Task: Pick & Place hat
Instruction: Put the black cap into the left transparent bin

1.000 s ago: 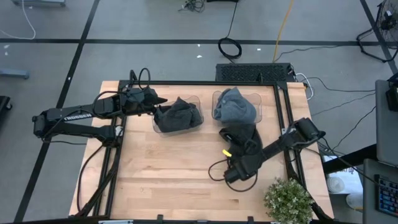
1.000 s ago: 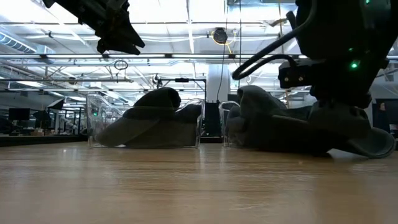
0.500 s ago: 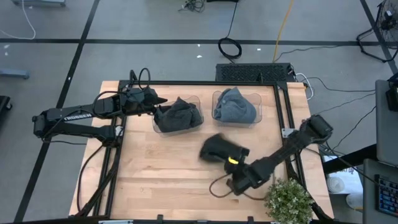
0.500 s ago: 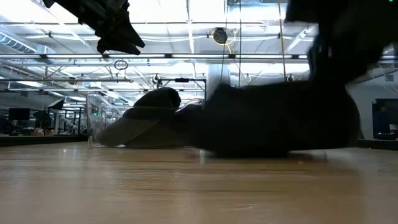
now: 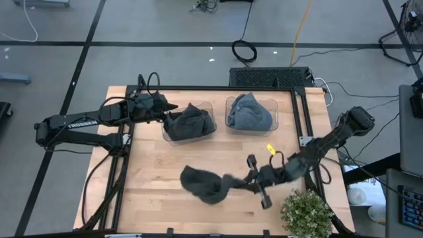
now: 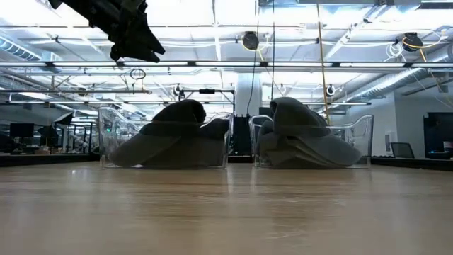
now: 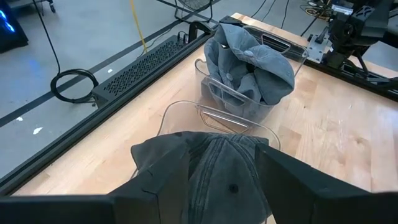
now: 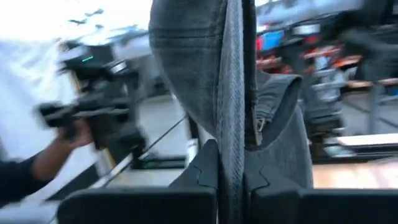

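Note:
My right gripper is shut on a dark grey hat, held in the air over the near middle of the table. The hat fills the middle of the right wrist view. My left gripper is open above the left clear bin, which holds another dark hat. In the left wrist view its fingers stand on either side of that hat without touching it. A grey-blue hat lies in the right clear bin. My right gripper pinches the hat's edge between its two fingers, where several layers of cloth meet. The fingers come level from the table's right side. The hat stands out beyond the fingertips toward the table's left, lifted clear of the table.
A potted plant stands at the table's near right corner, close to my right arm. The two bins stand side by side at the far middle. A person's hand shows beyond the table in the right wrist view.
My right gripper has lifted the dark hat off the table in front of the right bin. It has swung the hat toward the table's near edge and left, turning level. The hat is now clear of the table and out of the low view.

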Available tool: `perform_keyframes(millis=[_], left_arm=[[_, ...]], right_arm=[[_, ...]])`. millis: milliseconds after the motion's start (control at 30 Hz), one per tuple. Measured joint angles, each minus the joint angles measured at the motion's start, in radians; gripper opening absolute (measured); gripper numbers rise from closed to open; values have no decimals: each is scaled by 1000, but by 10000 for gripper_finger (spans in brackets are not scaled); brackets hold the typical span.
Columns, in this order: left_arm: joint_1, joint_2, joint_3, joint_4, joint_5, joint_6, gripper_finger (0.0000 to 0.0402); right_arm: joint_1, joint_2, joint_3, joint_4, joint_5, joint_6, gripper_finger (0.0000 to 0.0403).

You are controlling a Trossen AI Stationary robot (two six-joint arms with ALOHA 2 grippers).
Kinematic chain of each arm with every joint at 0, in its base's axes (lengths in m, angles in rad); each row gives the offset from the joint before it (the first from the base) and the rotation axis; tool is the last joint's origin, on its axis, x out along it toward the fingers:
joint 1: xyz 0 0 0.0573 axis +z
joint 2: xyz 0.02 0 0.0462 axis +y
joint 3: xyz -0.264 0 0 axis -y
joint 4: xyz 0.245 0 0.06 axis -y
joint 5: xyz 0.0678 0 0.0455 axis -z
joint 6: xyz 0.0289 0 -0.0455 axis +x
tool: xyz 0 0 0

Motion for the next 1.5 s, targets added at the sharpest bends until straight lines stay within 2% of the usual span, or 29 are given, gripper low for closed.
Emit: perform_keyframes(millis=[67, 167, 233, 467, 667, 733, 900, 1033, 1100, 1133, 1233, 1300, 1367, 1500], left_arm=[[0, 0, 0, 2, 0, 0, 196], [0, 0, 0, 53, -1, 0, 196], [0, 0, 0, 80, -1, 0, 196], [0, 1, 0, 214, 12, -32, 196], [0, 4, 0, 238, 51, -33, 196], [-2, 23, 0, 245, 59, -83, 196], [-1, 93, 0, 359, 112, -117, 196], [20, 141, 0, 451, 145, -125, 196], [36, 154, 0, 489, 202, -118, 196], [44, 160, 0, 515, 263, -90, 195], [64, 172, 0, 612, 571, 72, 195], [56, 170, 0, 679, 742, 147, 195], [47, 168, 0, 725, 784, 170, 195], [48, 170, 0, 766, 746, 162, 195]], right_arm=[[-49, 0, -74, 148, -41, 5, 1], [-121, 16, -124, 256, -64, 3, 1], [-159, 16, -125, 272, -73, -9, 1], [-308, 14, -63, 406, -237, -102, 0], [-417, 14, -14, 414, -277, -180, 0], [-452, 14, -5, 411, -278, -202, 0], [-547, 14, 12, 415, -429, -179, 0], [-605, 15, 14, 413, -458, -165, 0], [-626, 15, 14, 402, -459, -148, 0], [-634, 15, 14, 399, -459, -143, 0], [-646, 15, 14, 396, -464, -142, 0], [-651, 15, 14, 413, -513, -140, 0], [-653, 15, 14, 450, -569, -122, 0], [-651, 14, 15, 481, -595, -106, 0]])
